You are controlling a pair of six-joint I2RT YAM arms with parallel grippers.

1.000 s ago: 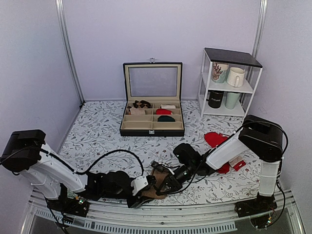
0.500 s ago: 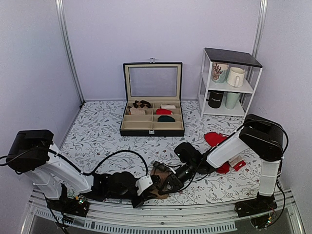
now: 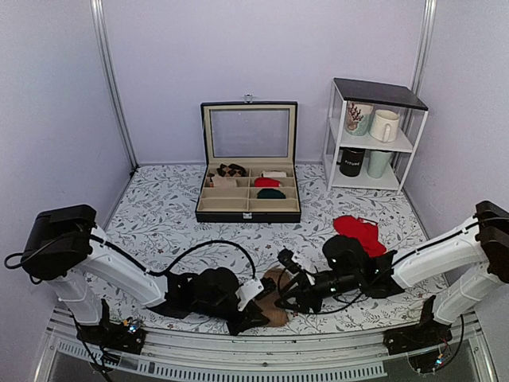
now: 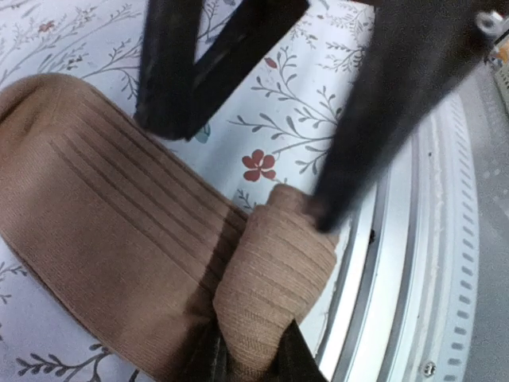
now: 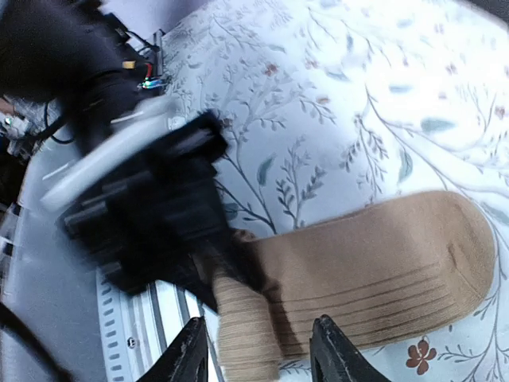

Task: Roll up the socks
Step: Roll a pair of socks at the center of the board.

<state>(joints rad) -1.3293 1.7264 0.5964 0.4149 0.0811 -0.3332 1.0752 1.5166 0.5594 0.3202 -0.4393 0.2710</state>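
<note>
The tan ribbed socks (image 3: 276,313) lie flat on the flowered surface (image 3: 175,215) at its near edge, just in front of the metal rail, between the two arms. One end is folded up and over into a short thick fold. The left gripper (image 4: 250,362) is closed on that fold, pinching the knit between its fingers. The right gripper (image 5: 258,350) is parted, its fingers (image 5: 195,354) above the folded end without squeezing it; in the left wrist view its dark fingers are raised clear of the fold. The rest of the socks (image 5: 382,255) stretches flat away from the rail. Farther back are red socks (image 3: 359,232) and an open compartment box (image 3: 248,208).
</note>
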